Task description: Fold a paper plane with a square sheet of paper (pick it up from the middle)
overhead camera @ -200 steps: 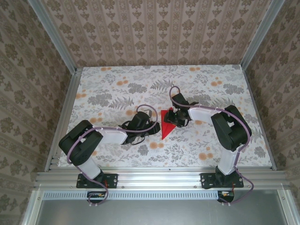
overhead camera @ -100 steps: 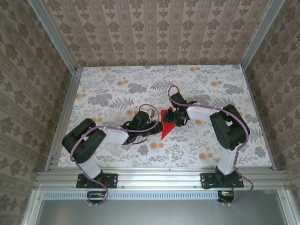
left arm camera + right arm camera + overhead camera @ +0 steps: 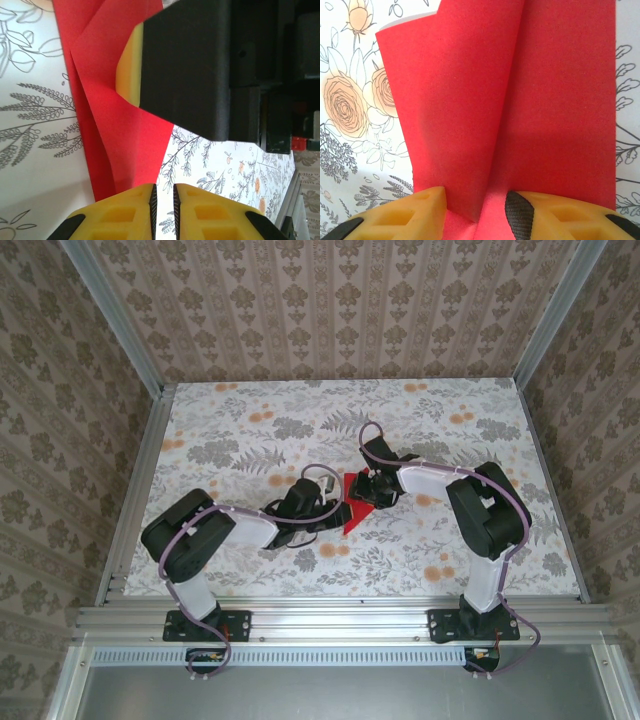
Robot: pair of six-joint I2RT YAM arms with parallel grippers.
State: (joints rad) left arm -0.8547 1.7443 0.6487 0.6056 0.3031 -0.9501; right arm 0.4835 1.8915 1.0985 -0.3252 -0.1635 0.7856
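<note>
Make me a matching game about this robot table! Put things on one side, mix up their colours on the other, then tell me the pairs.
Things:
1. folded thin paper sheet
2. flat patterned table top
3. metal frame rail along the near table edge

Colours:
A. silver
B. bright red
C. white with grey leaves and orange flowers

Pairs: 1-B, 2-C, 3-A

red paper (image 3: 353,512): partly covered by both grippers in the top view; folds too small to read.
left gripper (image 3: 163,194): fingers cropped by its wrist view's lower edge.
right gripper (image 3: 476,201): fingers cropped likewise; paper overruns that frame.
</note>
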